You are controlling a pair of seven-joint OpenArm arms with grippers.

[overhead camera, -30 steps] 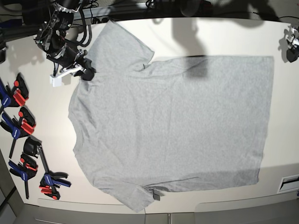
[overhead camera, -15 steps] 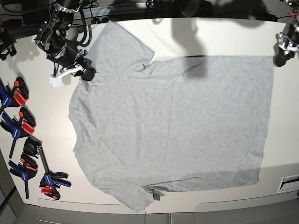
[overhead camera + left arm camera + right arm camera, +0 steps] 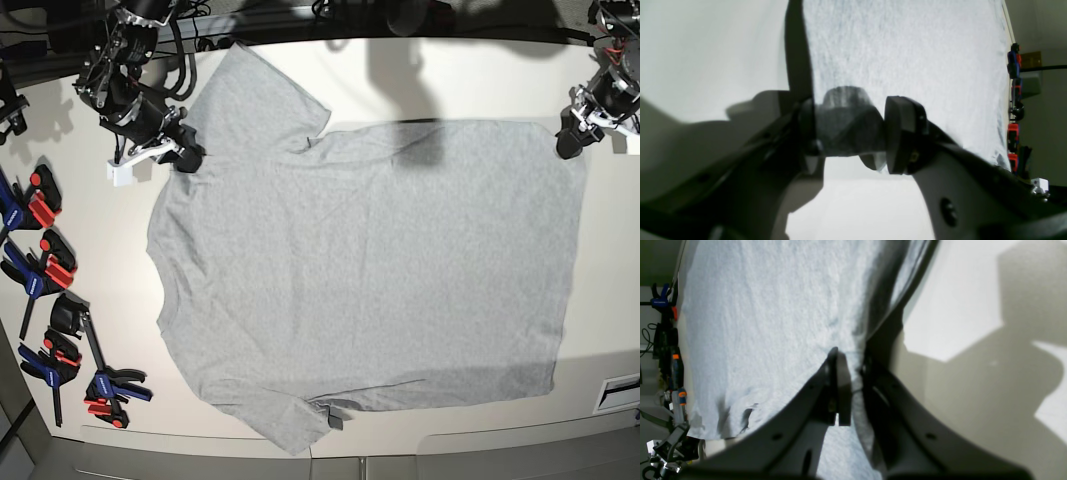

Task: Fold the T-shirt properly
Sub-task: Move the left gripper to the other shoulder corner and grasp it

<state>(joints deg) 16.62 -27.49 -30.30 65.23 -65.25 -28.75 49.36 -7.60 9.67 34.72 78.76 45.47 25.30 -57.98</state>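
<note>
The light grey T-shirt (image 3: 370, 270) lies spread flat on the white table (image 3: 470, 75), plain side up, with its sleeves toward the left of the base view. My right gripper (image 3: 188, 157) is shut on the shirt's edge below the upper sleeve. The right wrist view shows the cloth (image 3: 756, 323) pinched between that gripper's (image 3: 850, 380) closed jaws. My left gripper (image 3: 568, 143) sits on the upper hem corner at the right. In the left wrist view its jaws (image 3: 850, 130) stand apart, and a hump of grey fabric (image 3: 846, 110) is bunched between the pads.
Several blue, red and black clamps (image 3: 45, 270) lie along the table's left edge, and they also show in the left wrist view (image 3: 1015, 100). A slot-like fitting (image 3: 620, 392) sits at the lower right edge. Cables and dark gear run behind the table's far edge.
My left arm came in from the upper right edge and down onto the shirt's upper hem corner. The right gripper and the shirt stayed put.
</note>
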